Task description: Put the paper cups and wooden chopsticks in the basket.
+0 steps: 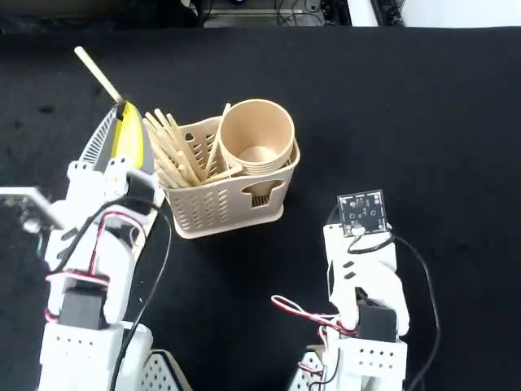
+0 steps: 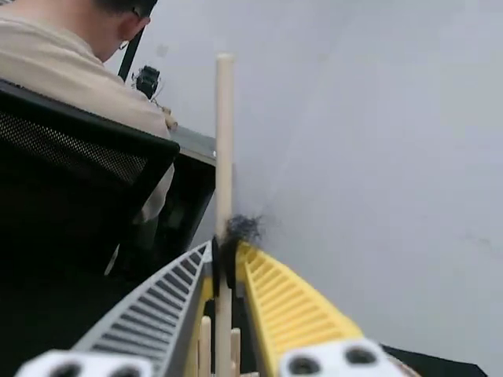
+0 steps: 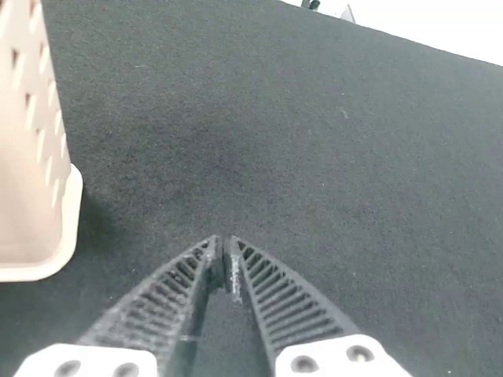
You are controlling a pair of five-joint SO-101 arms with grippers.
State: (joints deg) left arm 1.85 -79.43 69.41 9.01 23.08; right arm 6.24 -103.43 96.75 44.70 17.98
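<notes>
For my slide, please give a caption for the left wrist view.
Left gripper shut on one wooden chopstick, whose long end sticks out past the jaws.

Overhead, steeply down on black cloth-covered table (image 1: 440, 106). Left wrist, tilted up at pale wall (image 2: 377, 157). Right wrist, low, sharing beige slotted plastic basket (image 1: 220, 204) (image 3: 31, 157) with overhead.

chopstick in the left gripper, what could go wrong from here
The left gripper pinches the chopstick with much of it sticking out past the tips, so it may pivot or slip.
The basket already holds a fanned bunch of sticks; the new one could snag on them or nudge the basket.
</notes>
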